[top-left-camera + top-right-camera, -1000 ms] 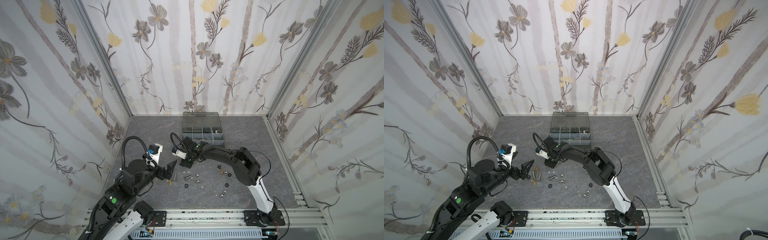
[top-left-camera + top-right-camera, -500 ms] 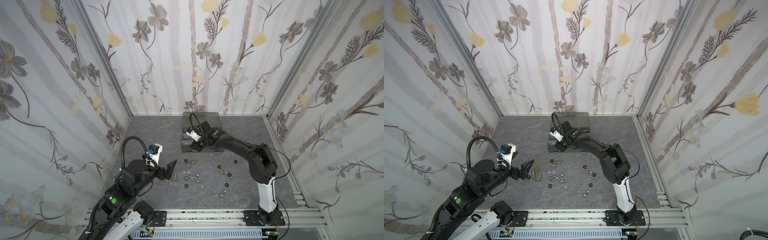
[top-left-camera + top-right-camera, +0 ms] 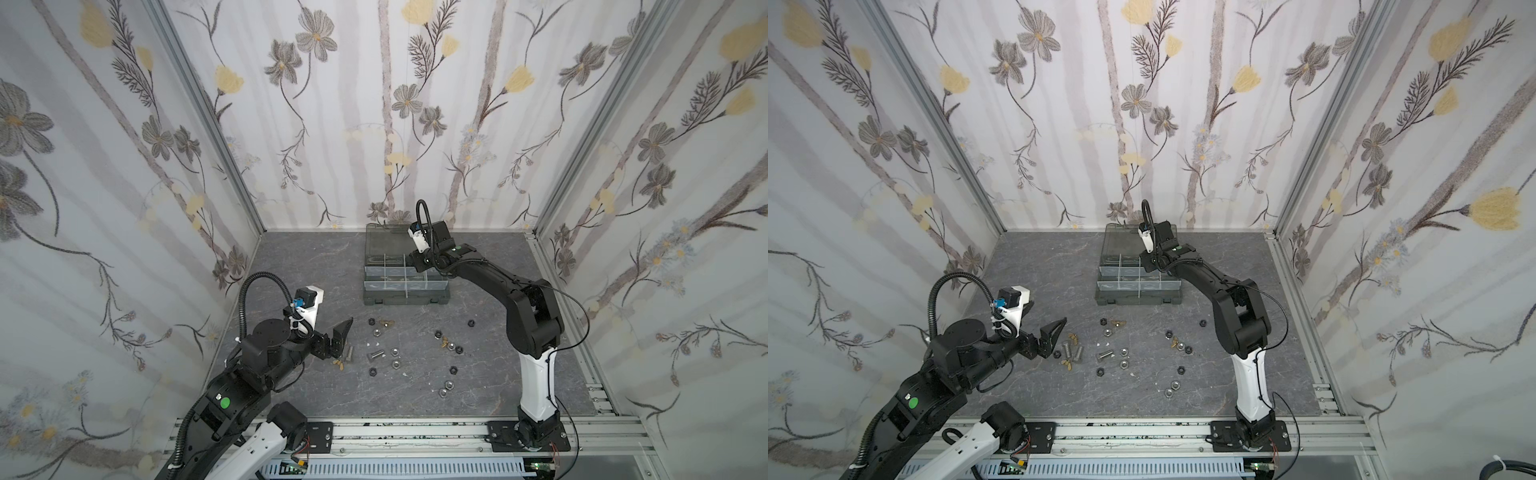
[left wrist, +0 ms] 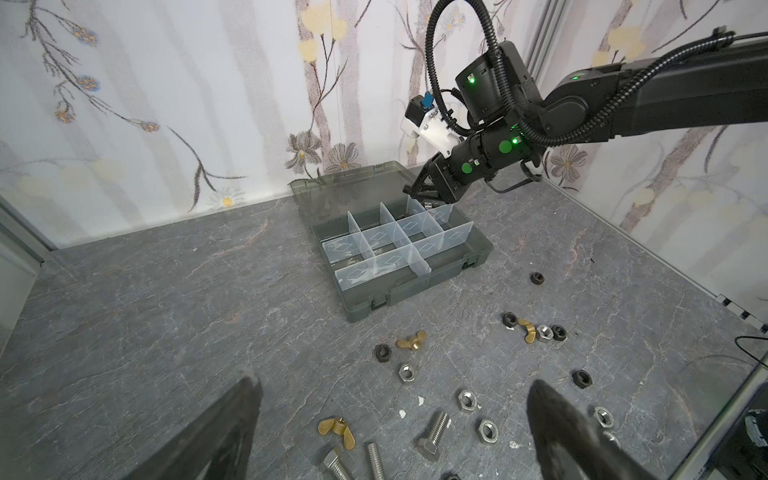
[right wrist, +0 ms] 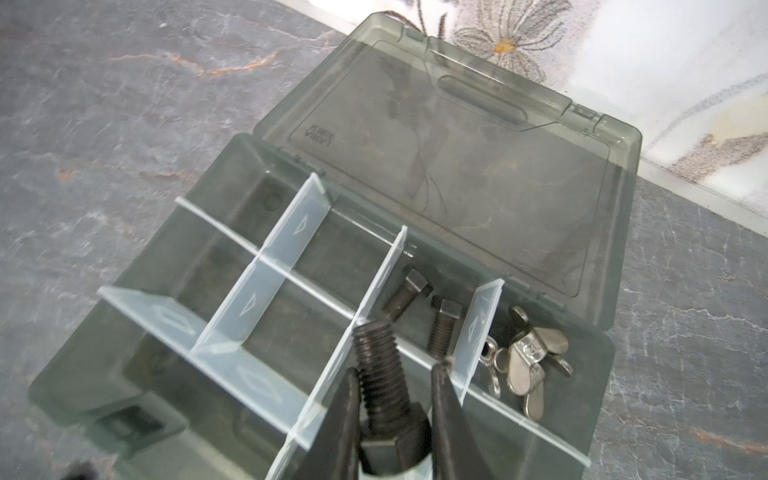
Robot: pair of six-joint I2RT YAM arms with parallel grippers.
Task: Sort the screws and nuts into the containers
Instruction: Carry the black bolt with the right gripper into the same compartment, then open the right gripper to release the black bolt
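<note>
Right gripper (image 5: pixel 400 365) holds a black screw (image 5: pixel 376 353) above the compartment (image 5: pixel 461 286) containing two black screws (image 5: pixel 405 297), evidently matching kinds; left gripper (image 4: pixel 392 381) wide, empty.

Black screw (image 5: pixel 380 374), silver wing nuts (image 5: pixel 530 353), smoky grey case (image 4: pixel 415 289), veined grey tabletop (image 3: pixel 311 257), floral wallpaper (image 3: pixel 374 104).

1. The counter (image 3: pixel 299 266): a dark grey, marble-veined slab beneath the left end effector (image 4: pixel 392 380).
2. White specks (image 4: pixel 420 400): tiny chips on the counter, just ahead of its tips.
3. Floral wallpaper walls (image 3: pixel 374 104): three sides, well beyond it.
4. An aluminium rail (image 3: pixel 415 432): behind it, along the counter's near edge.
</note>
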